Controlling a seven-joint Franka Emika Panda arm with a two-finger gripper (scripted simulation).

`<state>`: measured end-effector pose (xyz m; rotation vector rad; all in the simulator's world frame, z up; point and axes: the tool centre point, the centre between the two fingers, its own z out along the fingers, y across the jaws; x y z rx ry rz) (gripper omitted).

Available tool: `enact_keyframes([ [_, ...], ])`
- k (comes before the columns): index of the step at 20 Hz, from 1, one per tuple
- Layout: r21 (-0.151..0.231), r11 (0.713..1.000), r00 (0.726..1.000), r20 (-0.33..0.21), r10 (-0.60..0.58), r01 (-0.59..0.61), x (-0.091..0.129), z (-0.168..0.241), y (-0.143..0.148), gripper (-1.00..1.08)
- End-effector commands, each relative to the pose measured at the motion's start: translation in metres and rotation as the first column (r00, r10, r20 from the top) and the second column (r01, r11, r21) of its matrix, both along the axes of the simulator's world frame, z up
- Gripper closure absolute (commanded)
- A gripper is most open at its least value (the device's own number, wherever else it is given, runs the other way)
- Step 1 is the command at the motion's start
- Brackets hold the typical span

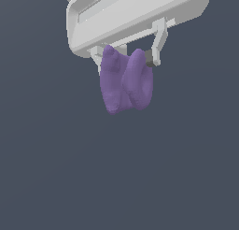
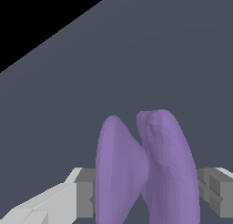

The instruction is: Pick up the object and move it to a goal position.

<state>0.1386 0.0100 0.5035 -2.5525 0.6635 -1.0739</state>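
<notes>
The object (image 1: 125,80) is a small matte purple lump of two rounded lobes joined side by side. It hangs below my white gripper (image 1: 126,61), which is shut on its upper part, one finger on each side. In the exterior view the gripper body fills the upper edge and the object points downward, clear of the grey surface. In the wrist view the object (image 2: 145,173) stands between the grey finger pads (image 2: 84,198), which press against both its sides.
A flat dark grey surface (image 1: 116,177) fills the background of both views. In the wrist view its edge runs diagonally, with black beyond it (image 2: 27,18).
</notes>
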Motion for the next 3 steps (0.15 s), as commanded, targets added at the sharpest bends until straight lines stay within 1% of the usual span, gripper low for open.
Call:
enact_keyframes([
  [1, 0.002, 1.000, 1.000, 0.011, -0.004, 0.004, -0.0025, 0.0054, 0.0000, 1.08],
  [3, 0.003, 1.000, 1.000, 0.013, -0.004, 0.004, -0.0030, 0.0063, 0.0000, 1.08],
])
